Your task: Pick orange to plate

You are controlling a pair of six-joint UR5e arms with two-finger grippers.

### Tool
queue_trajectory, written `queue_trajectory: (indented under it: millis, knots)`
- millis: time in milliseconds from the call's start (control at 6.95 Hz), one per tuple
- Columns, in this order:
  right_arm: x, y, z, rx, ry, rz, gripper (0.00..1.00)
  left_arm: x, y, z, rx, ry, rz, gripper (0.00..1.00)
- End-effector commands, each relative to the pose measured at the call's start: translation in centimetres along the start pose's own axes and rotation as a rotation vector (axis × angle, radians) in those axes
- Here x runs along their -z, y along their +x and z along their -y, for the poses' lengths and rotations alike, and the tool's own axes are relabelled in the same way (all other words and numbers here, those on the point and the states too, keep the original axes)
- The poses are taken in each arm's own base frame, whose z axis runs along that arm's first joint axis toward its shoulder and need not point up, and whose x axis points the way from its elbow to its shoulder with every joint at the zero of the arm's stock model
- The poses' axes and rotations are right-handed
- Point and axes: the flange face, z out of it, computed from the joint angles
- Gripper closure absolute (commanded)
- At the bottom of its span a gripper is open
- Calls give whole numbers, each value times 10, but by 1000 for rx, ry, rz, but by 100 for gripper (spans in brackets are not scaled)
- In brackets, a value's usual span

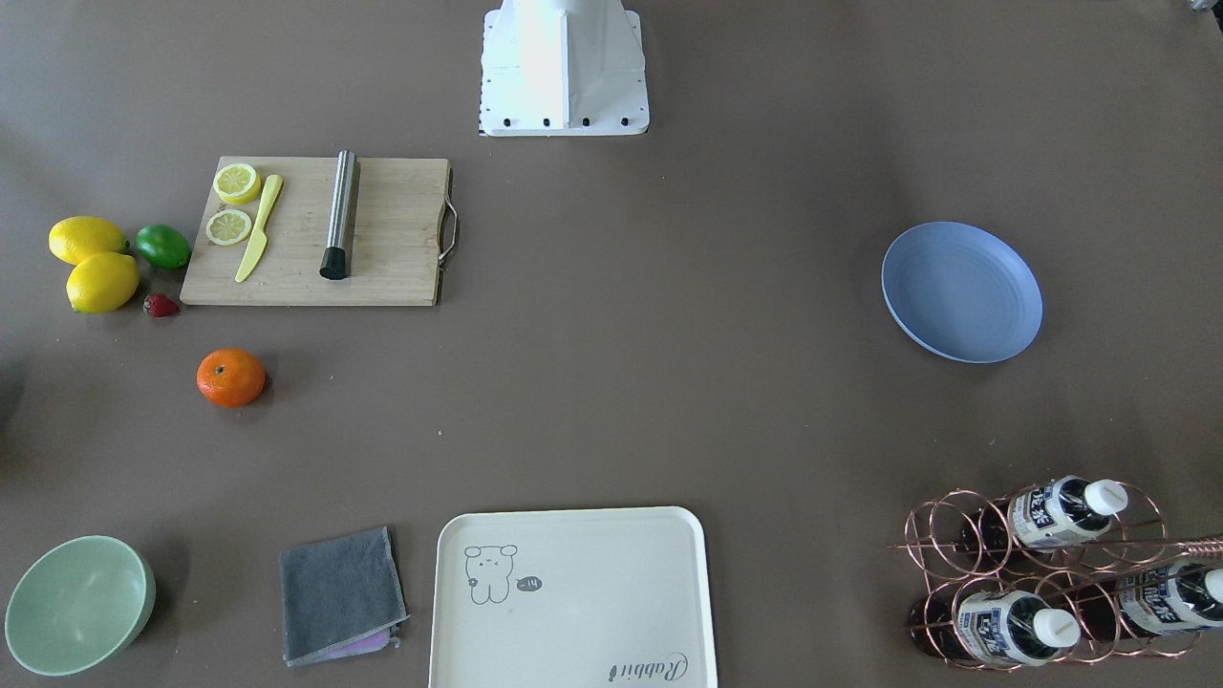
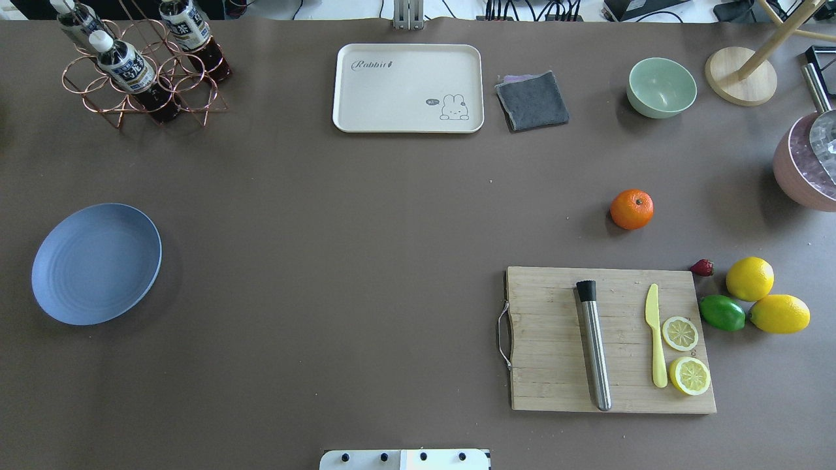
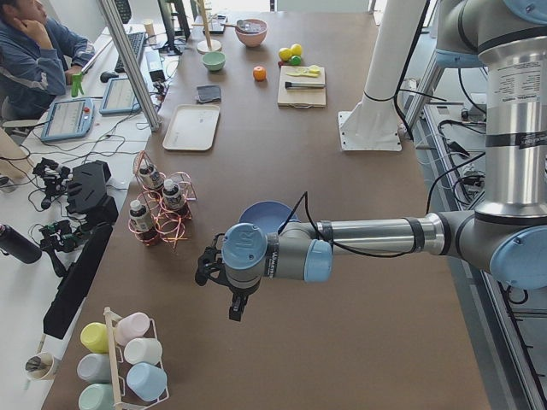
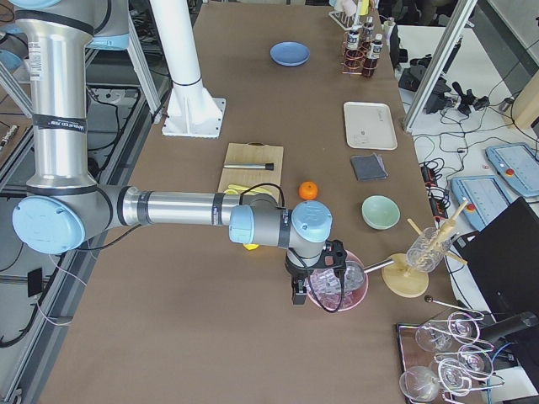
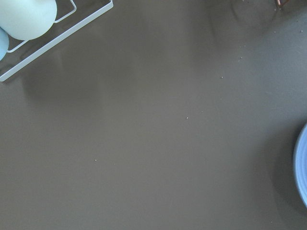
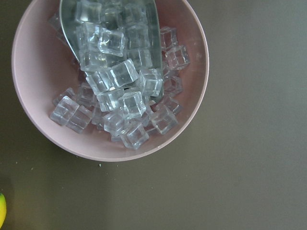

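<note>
The orange [image 1: 230,377] [image 2: 631,209] lies alone on the brown table, just beyond the cutting board on my right side; it shows small in the side views [image 3: 259,73] [image 4: 308,190]. The pale-blue plate [image 1: 961,291] [image 2: 96,263] [image 3: 261,213] [image 4: 290,54] sits empty far over on my left side, and its rim [image 5: 303,167] edges into the left wrist view. My left gripper [image 3: 234,306] hangs above bare table near the plate. My right gripper [image 4: 296,290] hovers over a pink bowl of ice, away from the orange. Both are open.
A cutting board [image 2: 610,339] carries a steel rod, a yellow knife and lemon slices. Lemons [image 2: 750,279], a lime [image 2: 722,313] and a strawberry lie beside it. A cream tray [image 2: 408,88], grey cloth [image 2: 532,100], mint bowl [image 2: 661,87], bottle rack [image 2: 140,65] and pink ice bowl [image 6: 110,79] line the edges.
</note>
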Motion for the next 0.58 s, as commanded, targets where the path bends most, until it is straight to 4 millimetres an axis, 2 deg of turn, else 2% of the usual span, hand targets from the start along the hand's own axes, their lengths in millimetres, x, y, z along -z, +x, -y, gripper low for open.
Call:
queue_trajectory:
  millis: [0, 144, 432]
  knots:
    - [0, 0, 0, 0, 0, 1, 0, 6, 5, 2, -16, 13, 4, 2]
    - [0, 0, 0, 0, 0, 1, 0, 0, 2, -11, -4, 1, 0, 2]
    - [1, -1, 0, 1, 1, 1, 0, 0, 2, -13, -4, 1, -6, 2]
